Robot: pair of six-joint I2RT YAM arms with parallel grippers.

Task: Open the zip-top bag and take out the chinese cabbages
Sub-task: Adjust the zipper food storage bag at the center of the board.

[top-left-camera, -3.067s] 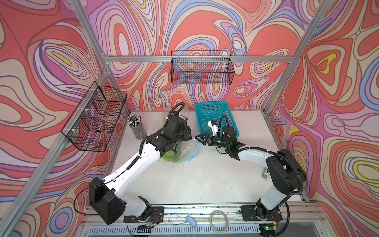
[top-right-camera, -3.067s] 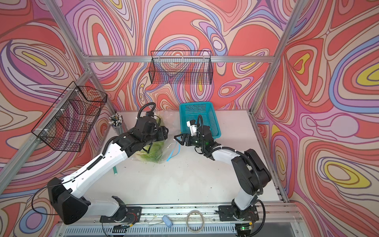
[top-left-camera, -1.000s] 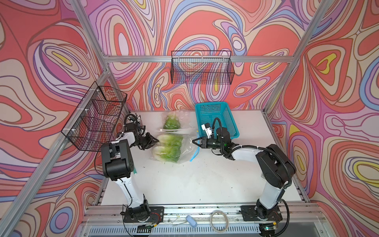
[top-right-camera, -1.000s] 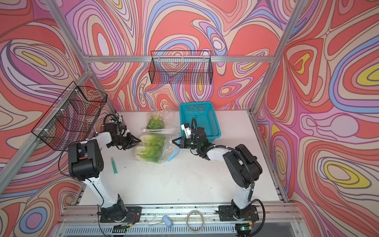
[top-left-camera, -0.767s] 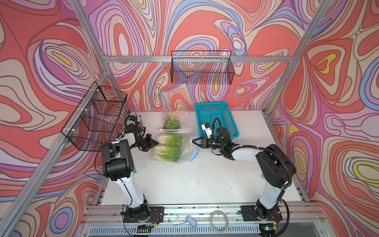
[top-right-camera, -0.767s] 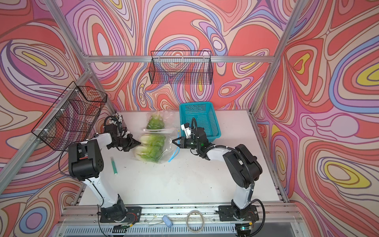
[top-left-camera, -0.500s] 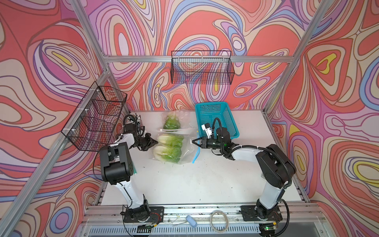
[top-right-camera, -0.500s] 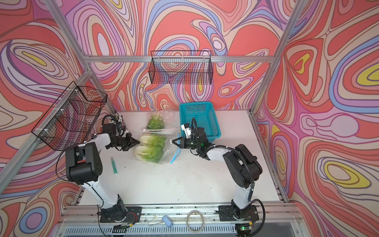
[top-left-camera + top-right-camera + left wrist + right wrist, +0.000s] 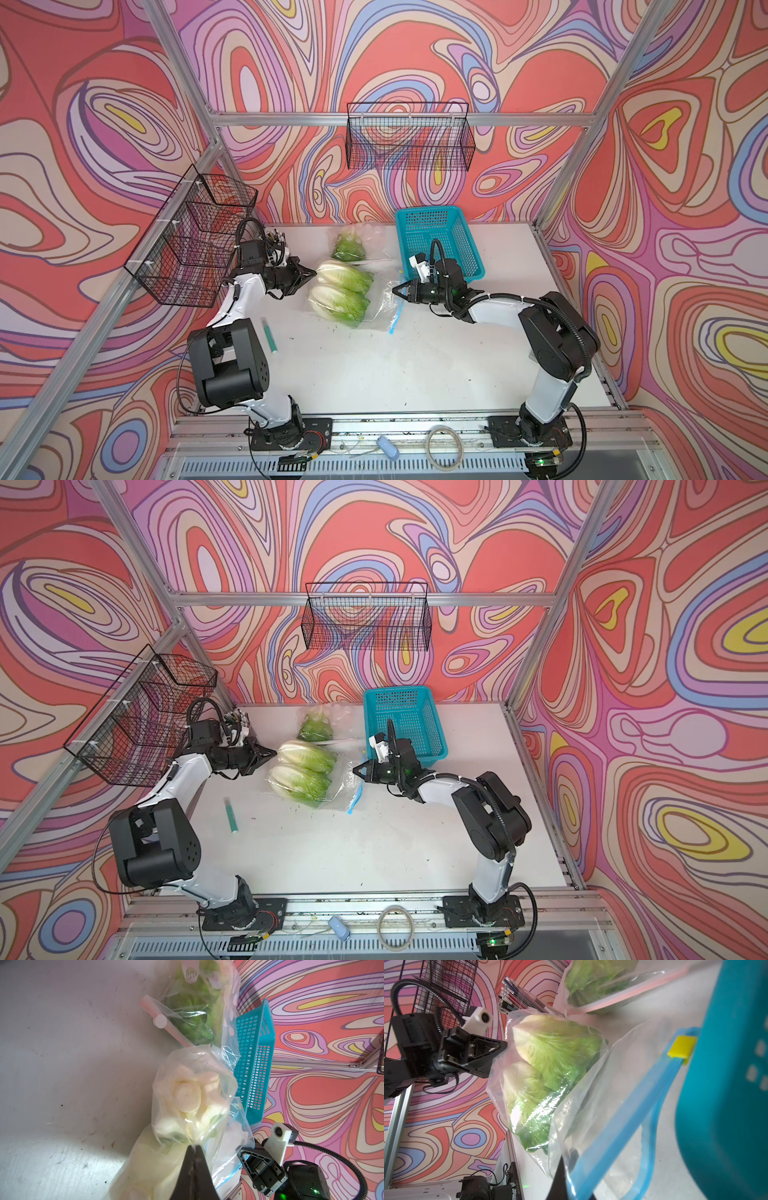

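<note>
Left wrist view: left gripper [image 9: 194, 1146] pinches the bottom of the clear blue-zipped plastic bag [image 9: 214, 1064], right gripper [image 9: 395, 289] pinches its open mouth, likely to tip out the white-stemmed green chinese cabbages [image 9: 187, 1095] inside it on the white bench [image 9: 62, 1064].

cabbages [image 9: 340, 291] in bag [image 9: 380, 318], basket [image 9: 428, 210] to right

The white surface [image 9: 374, 365], flecked with dark crumbs, carries a clear zip-top bag [image 9: 376, 311] near its middle, with two chinese cabbages [image 9: 340, 291] inside. Just behind it lies a second bag [image 9: 353, 245] of greens, beside a teal basket [image 9: 428, 209]. A green pen [image 9: 268, 335] lies toward the left, and a pen cup [image 9: 275, 237] stands in the back left corner.
</note>
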